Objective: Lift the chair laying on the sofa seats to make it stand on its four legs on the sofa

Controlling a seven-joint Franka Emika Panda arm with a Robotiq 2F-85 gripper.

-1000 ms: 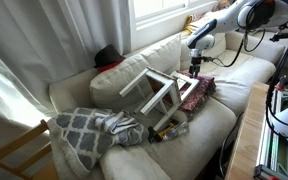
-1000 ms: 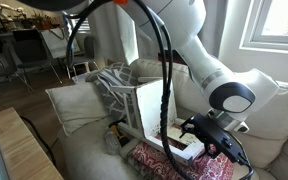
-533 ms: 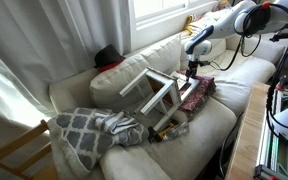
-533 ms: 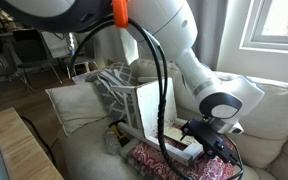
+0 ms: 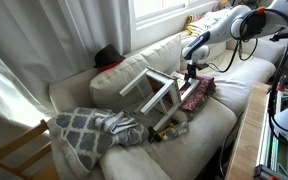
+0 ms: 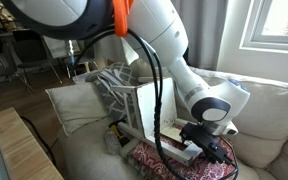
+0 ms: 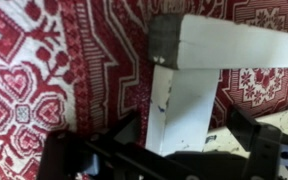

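Pincer (image 7: 184, 150) released, jaws either side of a white post of the small white-painted wooden chair (image 7: 214, 45), not clenched on it. A sliver of cloth shows between the post and one jaw; contact on the other side is unclear.

Chair (image 5: 152, 92) lies tipped on the seat cushions of a large cream fabric sofa with plump cushions. Its nearest end is directly under the pincer (image 5: 192, 70) and the rest runs away from it. A red-and-white patterned woven cloth (image 7: 44, 70) lies beneath the pincer and the post.

Risks, my read:
- A grip on one thin post far from the chair's middle could let the chair pivot in the jaws and drop back.
- Painted wood looks slick and the bite is shallow, so it may slip.
- The cloth may snag a leg or get dragged up with it.
- Soft cushions give poor footing; the chair could tip once set upright.

Hard to see:
- In an exterior view the forearm covers most of the pincer (image 6: 209, 150), so jaw gap is unreadable there.
- Wrist view is blurred and cropped; can't tell which post this is.
- Far legs are partly hidden.
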